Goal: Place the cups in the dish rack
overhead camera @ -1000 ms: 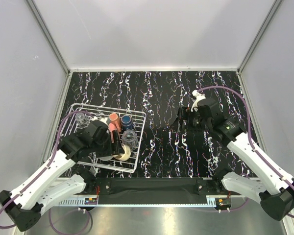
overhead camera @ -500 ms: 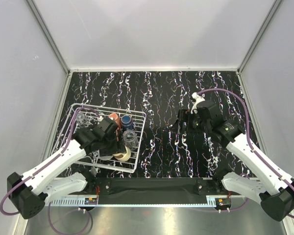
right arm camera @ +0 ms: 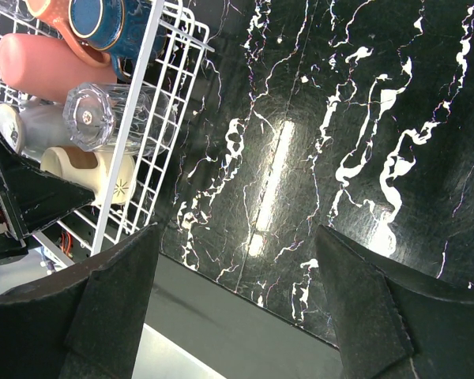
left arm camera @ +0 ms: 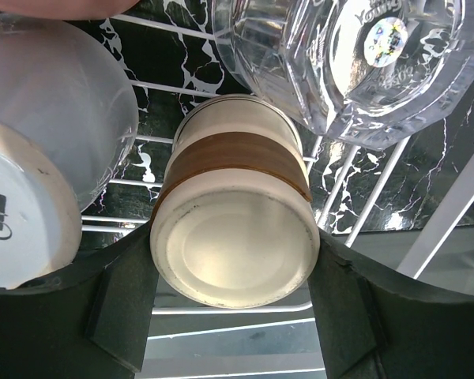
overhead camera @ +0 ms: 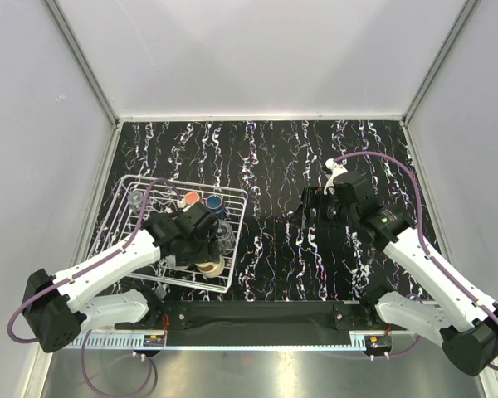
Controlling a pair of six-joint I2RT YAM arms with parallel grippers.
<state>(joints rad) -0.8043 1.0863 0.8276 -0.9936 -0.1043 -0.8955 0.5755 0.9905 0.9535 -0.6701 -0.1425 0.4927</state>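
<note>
While the beige cup (left arm camera: 231,197) stands upside down in the rack (overhead camera: 239,240) by its near rim, base towards the wrist camera, we see the left claw (left arm camera: 235,260) clamped on its flanks. A glass (left arm camera: 355,63) and a white mug (left arm camera: 47,142) crowd it on either side, so we judge that widening the claw could knock them, or the freed cup could tip over on the wires. The right claw (right arm camera: 238,237) hangs apart and empty over the counter (right arm camera: 340,118), well away. That counter is glossy black with white veins; plain pale walls (overhead camera: 257,58) enclose it.
</note>
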